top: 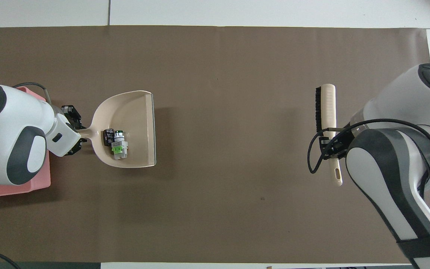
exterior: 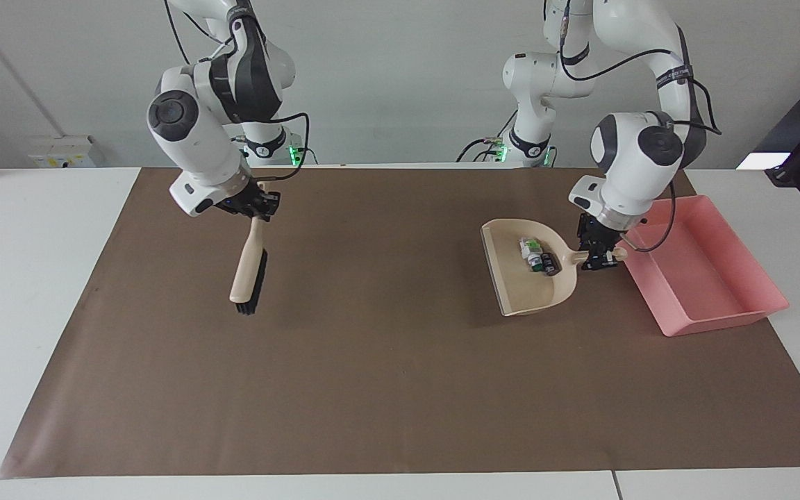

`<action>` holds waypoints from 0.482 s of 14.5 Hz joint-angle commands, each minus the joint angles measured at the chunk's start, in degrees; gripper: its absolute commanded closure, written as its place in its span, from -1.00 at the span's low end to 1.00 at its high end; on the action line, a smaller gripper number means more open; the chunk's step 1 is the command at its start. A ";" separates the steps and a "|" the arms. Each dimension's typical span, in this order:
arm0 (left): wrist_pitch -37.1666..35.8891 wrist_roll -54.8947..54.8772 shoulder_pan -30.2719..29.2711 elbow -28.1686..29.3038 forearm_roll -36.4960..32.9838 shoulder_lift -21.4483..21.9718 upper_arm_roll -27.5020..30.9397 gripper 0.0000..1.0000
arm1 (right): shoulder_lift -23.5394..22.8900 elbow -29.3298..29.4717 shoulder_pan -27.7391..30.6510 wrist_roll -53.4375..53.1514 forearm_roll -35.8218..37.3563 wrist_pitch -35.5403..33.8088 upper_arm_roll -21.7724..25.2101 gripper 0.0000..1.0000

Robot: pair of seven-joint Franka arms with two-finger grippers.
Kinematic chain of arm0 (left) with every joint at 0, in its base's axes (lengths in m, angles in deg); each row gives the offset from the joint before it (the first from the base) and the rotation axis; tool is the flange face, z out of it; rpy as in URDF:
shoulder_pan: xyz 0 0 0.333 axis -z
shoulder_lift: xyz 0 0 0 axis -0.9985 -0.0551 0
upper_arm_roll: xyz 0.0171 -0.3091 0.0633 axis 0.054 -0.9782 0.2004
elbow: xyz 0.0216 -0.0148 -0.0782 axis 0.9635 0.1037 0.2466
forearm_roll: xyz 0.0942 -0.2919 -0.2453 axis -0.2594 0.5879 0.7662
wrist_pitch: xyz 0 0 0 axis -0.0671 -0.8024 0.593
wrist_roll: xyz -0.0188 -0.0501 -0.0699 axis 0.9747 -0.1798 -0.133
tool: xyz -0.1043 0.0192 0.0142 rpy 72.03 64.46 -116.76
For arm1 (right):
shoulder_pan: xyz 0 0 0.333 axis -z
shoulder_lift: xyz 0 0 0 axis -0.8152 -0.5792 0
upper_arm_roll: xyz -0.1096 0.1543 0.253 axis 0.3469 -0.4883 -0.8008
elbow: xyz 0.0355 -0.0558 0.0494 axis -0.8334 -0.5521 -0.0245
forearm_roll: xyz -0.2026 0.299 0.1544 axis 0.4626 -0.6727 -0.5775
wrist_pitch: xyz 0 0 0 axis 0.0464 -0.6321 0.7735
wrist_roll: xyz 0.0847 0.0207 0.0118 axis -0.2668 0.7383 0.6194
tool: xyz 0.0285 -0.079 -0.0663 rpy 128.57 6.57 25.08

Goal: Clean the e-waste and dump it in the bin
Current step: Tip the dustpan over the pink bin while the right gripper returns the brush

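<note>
Two pieces of e-waste [exterior: 535, 254] [top: 116, 142], one white-and-green and one black, lie in the cream dustpan [exterior: 521, 295] [top: 134, 112]. My left gripper [exterior: 598, 255] [top: 74, 129] is shut on the dustpan's handle and holds the pan off the mat, beside the pink bin [exterior: 719, 323] [top: 17, 188]. The left arm hides most of the bin in the overhead view. My right gripper [exterior: 255, 207] [top: 332, 144] is shut on the handle of a cream brush [exterior: 246, 267] [top: 329, 108]. The brush hangs bristles down over the right arm's end of the mat.
A brown mat [exterior: 400, 382] covers most of the white table. The bin sits half on the mat's edge at the left arm's end. A small box [exterior: 60, 149] stands at the table's edge nearest the robots, toward the right arm's end.
</note>
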 commanded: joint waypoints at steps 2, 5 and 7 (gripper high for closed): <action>-8.11 -8.60 -8.70 -7.83 1.42 0.67 0.26 1.00 | 2.16 -4.87 8.09 10.78 5.66 2.72 -1.06 1.00; -9.29 -14.23 -16.00 -13.47 0.81 -0.74 0.43 1.00 | 2.34 -10.48 15.23 19.06 8.13 10.62 -1.06 1.00; -10.24 -15.12 -18.98 -17.86 0.81 -2.93 2.18 1.00 | 2.25 -13.83 17.08 19.43 8.13 15.02 -1.06 1.00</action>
